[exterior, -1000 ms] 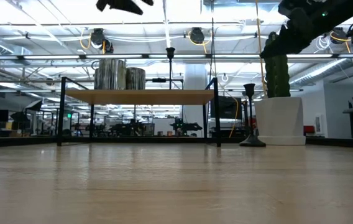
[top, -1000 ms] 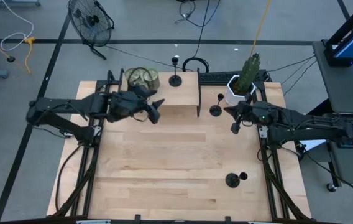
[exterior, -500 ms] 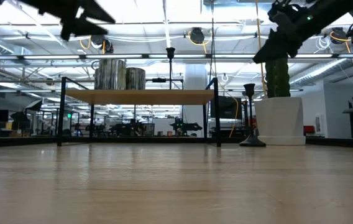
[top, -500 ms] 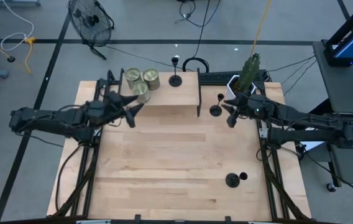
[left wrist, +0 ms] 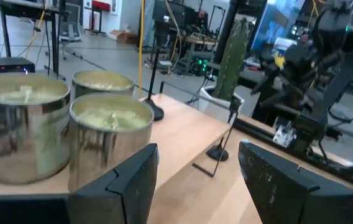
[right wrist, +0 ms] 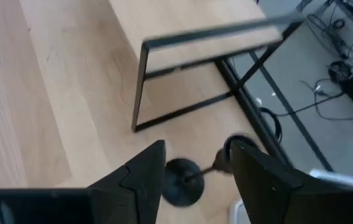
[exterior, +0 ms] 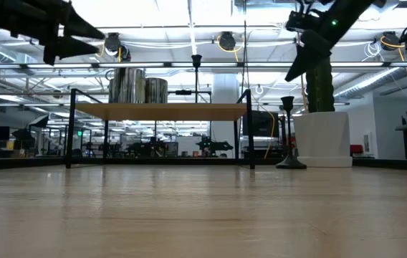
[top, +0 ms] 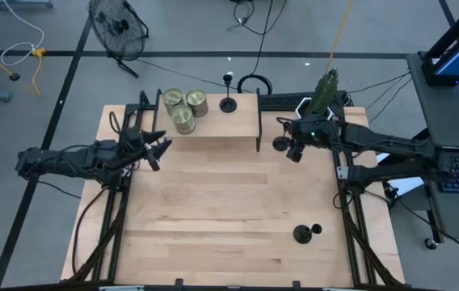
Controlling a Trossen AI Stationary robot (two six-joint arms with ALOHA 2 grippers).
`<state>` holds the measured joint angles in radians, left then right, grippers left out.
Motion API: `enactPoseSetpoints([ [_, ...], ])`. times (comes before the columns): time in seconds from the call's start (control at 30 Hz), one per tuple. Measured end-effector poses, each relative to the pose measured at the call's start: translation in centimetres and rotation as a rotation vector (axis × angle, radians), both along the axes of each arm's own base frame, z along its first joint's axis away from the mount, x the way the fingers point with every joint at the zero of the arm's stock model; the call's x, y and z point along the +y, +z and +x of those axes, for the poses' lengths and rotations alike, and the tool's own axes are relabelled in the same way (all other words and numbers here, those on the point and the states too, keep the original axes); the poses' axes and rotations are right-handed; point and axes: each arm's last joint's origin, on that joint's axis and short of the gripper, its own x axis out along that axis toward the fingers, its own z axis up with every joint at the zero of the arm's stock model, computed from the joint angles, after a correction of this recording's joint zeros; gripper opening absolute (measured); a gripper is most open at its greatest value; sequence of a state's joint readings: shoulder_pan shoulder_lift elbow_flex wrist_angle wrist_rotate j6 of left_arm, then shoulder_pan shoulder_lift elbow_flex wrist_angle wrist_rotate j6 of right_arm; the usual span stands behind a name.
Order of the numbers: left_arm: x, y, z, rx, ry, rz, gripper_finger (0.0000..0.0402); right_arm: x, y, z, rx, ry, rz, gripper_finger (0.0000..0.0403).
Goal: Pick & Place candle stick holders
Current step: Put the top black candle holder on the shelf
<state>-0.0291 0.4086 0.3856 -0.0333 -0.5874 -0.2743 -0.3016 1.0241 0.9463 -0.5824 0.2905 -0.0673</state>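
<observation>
1. Beside the raised wooden shelf (top: 213, 121), off its right end, the right gripper (top: 292, 150) hangs over one candle stick holder (top: 280, 143); its fingers are spread and hold nothing.
2. In the right wrist view that holder's round base (right wrist: 183, 182) shows between the two dark fingers (right wrist: 140, 173), with the thin stem running off towards the white pot (top: 306, 117) of the cactus. The holder stands on the table just past the shelf's black leg (right wrist: 140, 87).
3. A second holder (top: 228, 102) stands on top of the shelf, near its back edge, to the right of the three metal cans (top: 184, 107).
4. A third holder (top: 301, 234) sits well away from the shelf, near the front right part of the table (top: 213, 218).
5. The left gripper (top: 155, 150) waits off the shelf's left front corner, fingers parted and empty, facing the cans.
6. My reading: the step in hand is the reach for the holder beside the shelf's right end, with the grasp not yet made.
7. The next move calls for lowering the spread fingers around the thin stem and closing gently. The stem is slender and the pot is close, so a poor approach could tip the holder.
</observation>
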Motion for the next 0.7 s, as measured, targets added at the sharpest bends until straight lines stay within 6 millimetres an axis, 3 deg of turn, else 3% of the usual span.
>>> enactPoseSetpoints([
  [0.33, 0.0, -2.2, -1.2, 0.077, 0.012, -0.081, 0.0232, -1.6, 0.8, 1.3, 0.195, -0.008, -0.006, 0.0178],
  [0.7, -0.1, -2.7, -1.2, 0.099, -0.001, -0.138, 0.0232, -2.0, 0.0, 2.1, 0.220, 0.016, 0.043, 0.0176],
])
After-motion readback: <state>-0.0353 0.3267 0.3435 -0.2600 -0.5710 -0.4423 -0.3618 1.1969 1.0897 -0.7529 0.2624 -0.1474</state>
